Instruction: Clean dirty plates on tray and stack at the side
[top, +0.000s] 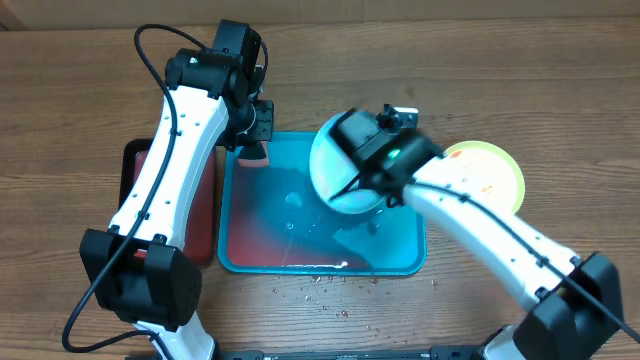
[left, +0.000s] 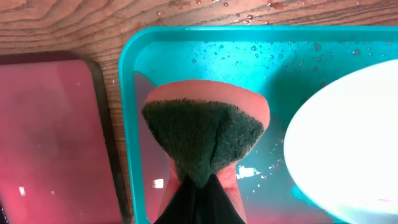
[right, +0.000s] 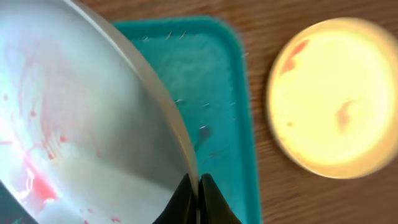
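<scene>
My right gripper (right: 198, 186) is shut on the rim of the light blue plate (right: 81, 130), which is tilted above the turquoise tray (top: 300, 225) and carries red sauce smears. The light blue plate also shows in the overhead view (top: 335, 160) and in the left wrist view (left: 348, 137). My left gripper (left: 200, 186) is shut on a folded sponge (left: 202, 134), green scrub side up, over the tray's far left corner (left: 134, 93). The yellow-green plate (top: 492, 175) lies on the table right of the tray, with red smears (right: 329, 93).
A dark red tray (top: 205, 215) with black rim lies against the turquoise tray's left side; it also shows in the left wrist view (left: 50, 130). Water pools in the turquoise tray. Crumbs (top: 320, 290) are scattered on the wooden table in front of it.
</scene>
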